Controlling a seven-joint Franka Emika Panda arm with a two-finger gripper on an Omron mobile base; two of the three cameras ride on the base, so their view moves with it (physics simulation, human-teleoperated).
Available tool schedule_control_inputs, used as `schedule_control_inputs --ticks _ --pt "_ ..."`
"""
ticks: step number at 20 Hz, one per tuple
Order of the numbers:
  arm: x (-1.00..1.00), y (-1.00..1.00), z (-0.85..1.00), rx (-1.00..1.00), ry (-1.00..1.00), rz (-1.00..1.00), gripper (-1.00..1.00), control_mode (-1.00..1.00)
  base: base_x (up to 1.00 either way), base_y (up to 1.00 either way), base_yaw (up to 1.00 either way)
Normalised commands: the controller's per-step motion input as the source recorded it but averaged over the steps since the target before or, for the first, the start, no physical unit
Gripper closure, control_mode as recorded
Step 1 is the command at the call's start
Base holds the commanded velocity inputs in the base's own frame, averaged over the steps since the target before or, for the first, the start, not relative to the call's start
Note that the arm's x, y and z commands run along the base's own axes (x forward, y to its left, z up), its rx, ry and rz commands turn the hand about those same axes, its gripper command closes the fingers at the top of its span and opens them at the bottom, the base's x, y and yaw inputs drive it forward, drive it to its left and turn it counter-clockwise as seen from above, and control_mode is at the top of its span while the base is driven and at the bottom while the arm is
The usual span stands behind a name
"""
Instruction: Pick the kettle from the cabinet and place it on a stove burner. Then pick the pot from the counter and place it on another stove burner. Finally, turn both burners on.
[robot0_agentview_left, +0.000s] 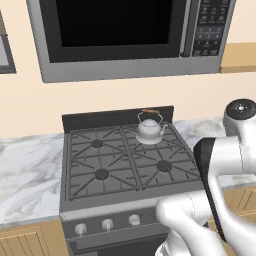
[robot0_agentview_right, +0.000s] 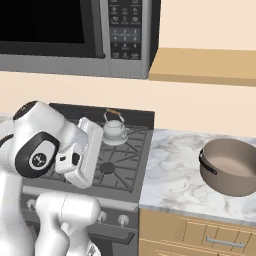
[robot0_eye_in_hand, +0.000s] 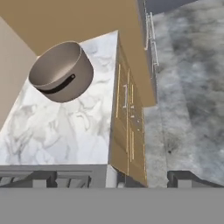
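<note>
The white arm is folded low, near the stove (robot0_agentview_left: 82, 187). The kettle (robot0_agentview_left: 150, 127) is set on the far right burner. The pot (robot0_agentview_right: 231, 166) is seen on the counter (robot0_agentview_right: 175, 175), right. Finger spacing cannot be told.

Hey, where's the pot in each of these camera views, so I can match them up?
Left base view: the pot is not in it.
Right base view: the pot sits at the right edge on the counter.
Hand view: upper left, on the same marble.
Shared landmark: the veined counter beside the stove.
</note>
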Motion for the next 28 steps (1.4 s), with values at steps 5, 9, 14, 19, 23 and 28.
schedule_control_inputs --ticks 5,9,14,19,23,28 --pt "-0.04 -0.72 0.0 0.25 0.0 0.0 -1.0 -1.0 0.0 0.0 0.0" --pt "0.0 -0.71 0.0 0.23 0.0 0.0 -1.0 -1.0 0.0 0.0 0.0" --pt "0.0 -0.69 0.0 0.23 0.0 0.0 -1.0 -1.0 0.0 0.0 0.0" --pt "0.0 -0.66 0.0 0.21 0.0 0.0 -1.0 -1.0 0.0 0.0 0.0" --pt "0.0 -0.56 0.0 0.18 0.0 0.01 -1.0 -1.0 0.0 0.0 0.0" --pt "0.01 -0.15 -0.02 0.03 0.0 0.01 -1.0 -1.0 0.0 0.0 0.0"
